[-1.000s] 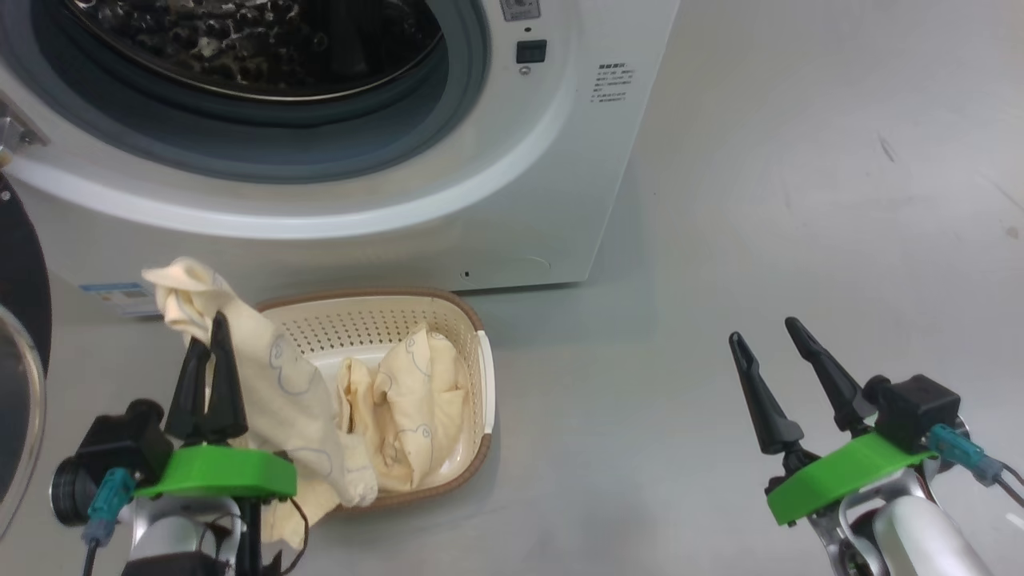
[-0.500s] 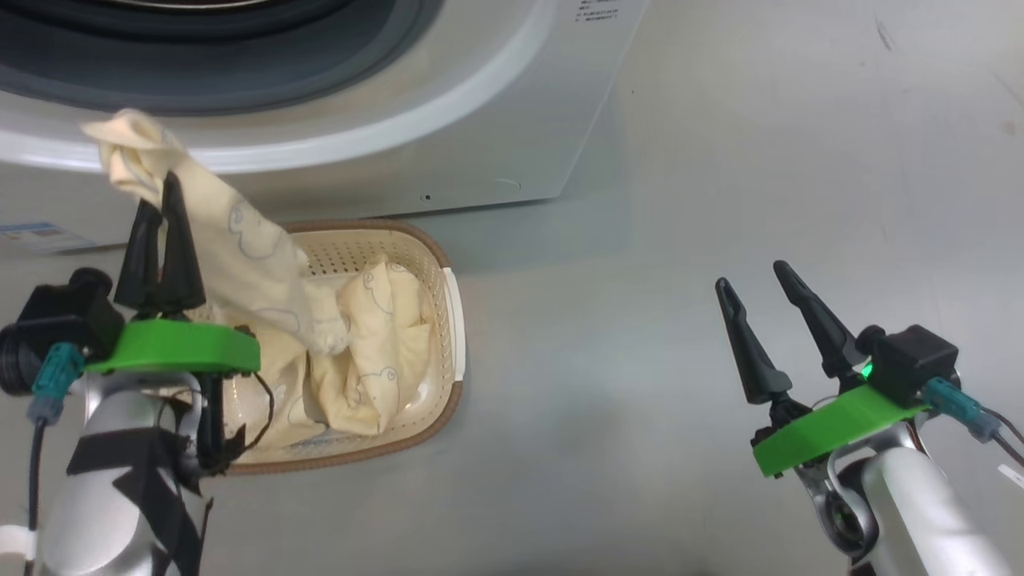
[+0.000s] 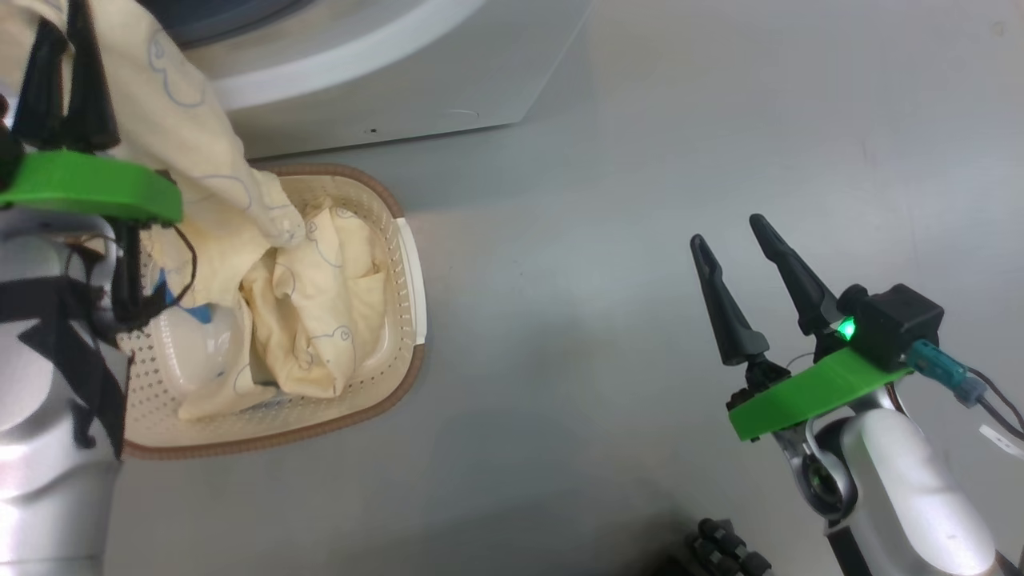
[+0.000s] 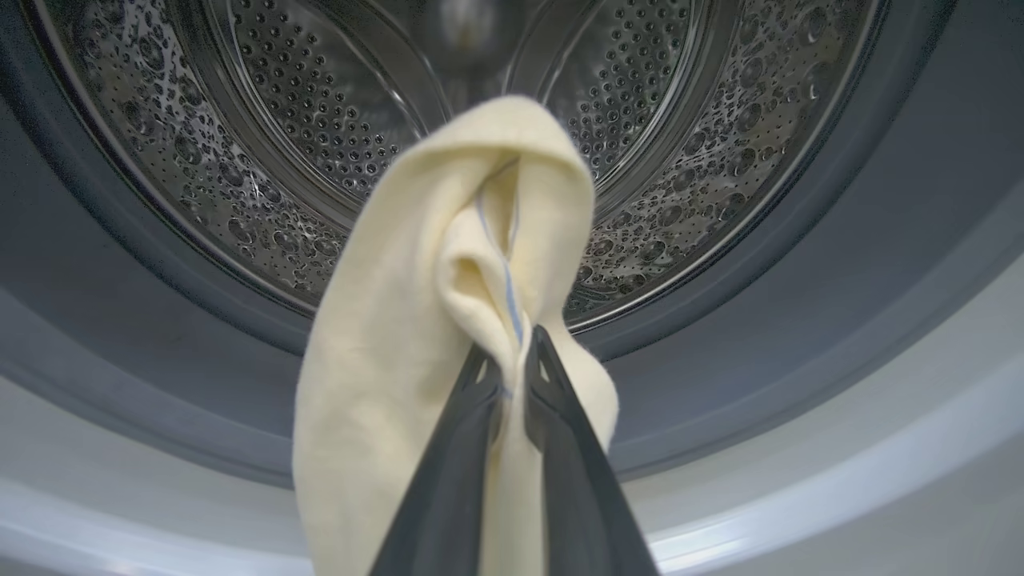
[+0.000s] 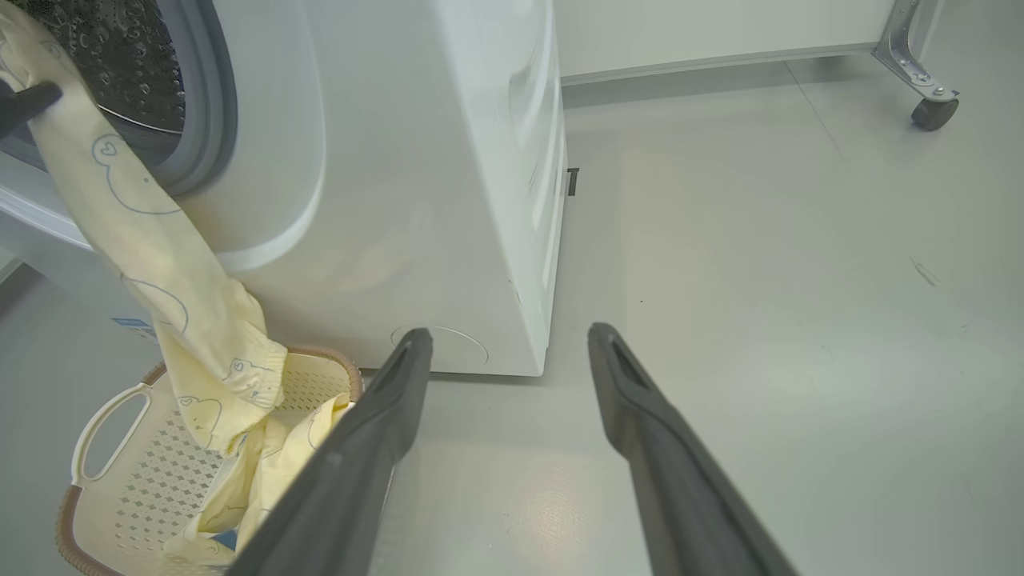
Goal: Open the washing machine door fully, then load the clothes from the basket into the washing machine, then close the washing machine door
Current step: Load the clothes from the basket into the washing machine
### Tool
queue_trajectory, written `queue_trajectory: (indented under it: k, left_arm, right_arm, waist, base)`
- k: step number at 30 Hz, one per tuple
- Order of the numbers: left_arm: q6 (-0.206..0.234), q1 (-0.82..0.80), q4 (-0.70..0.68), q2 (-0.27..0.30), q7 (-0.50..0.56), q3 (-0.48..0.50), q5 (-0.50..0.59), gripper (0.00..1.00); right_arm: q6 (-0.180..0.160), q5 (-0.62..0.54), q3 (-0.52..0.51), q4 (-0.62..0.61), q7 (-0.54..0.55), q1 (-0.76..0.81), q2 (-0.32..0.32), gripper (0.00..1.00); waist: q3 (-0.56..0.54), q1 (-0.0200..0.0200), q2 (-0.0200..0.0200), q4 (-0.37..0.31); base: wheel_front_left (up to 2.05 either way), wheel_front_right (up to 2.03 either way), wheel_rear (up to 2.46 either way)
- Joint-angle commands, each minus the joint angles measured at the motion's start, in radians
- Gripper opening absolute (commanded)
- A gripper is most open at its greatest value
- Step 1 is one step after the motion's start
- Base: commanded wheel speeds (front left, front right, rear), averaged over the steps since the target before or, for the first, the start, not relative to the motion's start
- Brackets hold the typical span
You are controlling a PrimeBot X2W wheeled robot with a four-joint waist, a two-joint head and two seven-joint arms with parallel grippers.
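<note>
Now left claw [image 4: 512, 356] pinches the clothes [image 4: 400, 336] before the washing machine [image 5: 448, 200], while right claw [image 3: 725, 228] stands open, empty.

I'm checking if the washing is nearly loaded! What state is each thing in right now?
washing machine, doorway open
drum, empty where visible
held garment, pinched at its top before the drum, lower end dangling over the basket
basket, upright on floor, clothes inside
left gripper, jaws shut on the held garment
right gripper, jaws open, empty
green light, lit
</note>
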Motion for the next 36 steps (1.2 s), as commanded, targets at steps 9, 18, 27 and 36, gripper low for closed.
queue_trajectory:
  k: [9, 18, 27, 36]
  left_arm:
    - [-0.017, -0.265, 0.082, 0.117, 0.107, 0.004, 0.004, 0.0]
    - [-0.023, -0.496, 0.235, 0.138, 0.189, -0.056, 0.032, 0.0]
    - [-0.028, -0.656, 0.387, 0.163, 0.231, -0.094, 0.036, 0.0]
    - [-0.03, -0.794, 0.483, 0.149, 0.213, -0.143, 0.052, 0.0]
  right_arm:
    - [-0.003, 0.01, 0.041, -0.016, -0.007, -0.02, 0.009, 1.0]
    - [-0.003, 0.025, 0.068, -0.01, -0.007, -0.031, 0.019, 1.0]
    - [-0.003, 0.03, 0.069, -0.022, -0.007, -0.026, 0.026, 1.0]
    - [-0.003, 0.032, 0.088, -0.029, -0.007, -0.017, 0.032, 1.0]
  waist:
    - [0.031, -0.0003, 0.0001, -0.044]
    - [0.068, -0.0003, 0.0001, -0.078]
    - [0.164, -0.0003, 0.0001, -0.093]
    - [0.249, -0.0003, 0.0001, -0.079]
  base:
    - [0.0, 0.0, 0.0]
    - [0.0, 0.0, 0.0]
    - [0.0, 0.0, 0.0]
    - [0.0, 0.0, 0.0]
